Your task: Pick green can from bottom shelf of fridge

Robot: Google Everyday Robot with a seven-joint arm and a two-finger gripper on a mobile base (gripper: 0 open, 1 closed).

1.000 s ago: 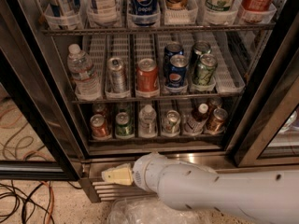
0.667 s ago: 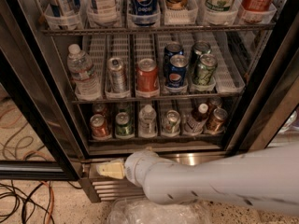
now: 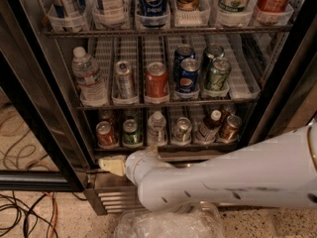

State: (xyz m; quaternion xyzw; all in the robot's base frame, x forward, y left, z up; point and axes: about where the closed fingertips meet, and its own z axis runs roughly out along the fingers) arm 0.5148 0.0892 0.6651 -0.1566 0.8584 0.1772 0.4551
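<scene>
The fridge (image 3: 280, 78) stands open in front of me. On its bottom shelf (image 3: 163, 146) the dark green can (image 3: 131, 133) stands upright in the second lane from the left, between a red-brown can (image 3: 105, 134) and a small water bottle (image 3: 157, 128). My gripper (image 3: 111, 165) is the cream tip at the left end of the white arm (image 3: 223, 182). It points forward in front of the fridge's base grille (image 3: 106, 195), below the shelf and a little left of the green can, not touching it.
More cans (image 3: 182, 130) and a bottle (image 3: 208, 128) fill the right lanes of the bottom shelf. The middle rack holds a water bottle (image 3: 89, 81), a red can (image 3: 157, 80), Pepsi cans (image 3: 187, 78) and a pale green can (image 3: 217, 73). The open glass door (image 3: 29, 113) and cables (image 3: 25, 212) are on the left, and clear plastic (image 3: 168, 224) lies on the floor.
The arm has moved forward and slightly left, carrying the gripper closer to the bottom shelf's front edge. The cans have not moved.
</scene>
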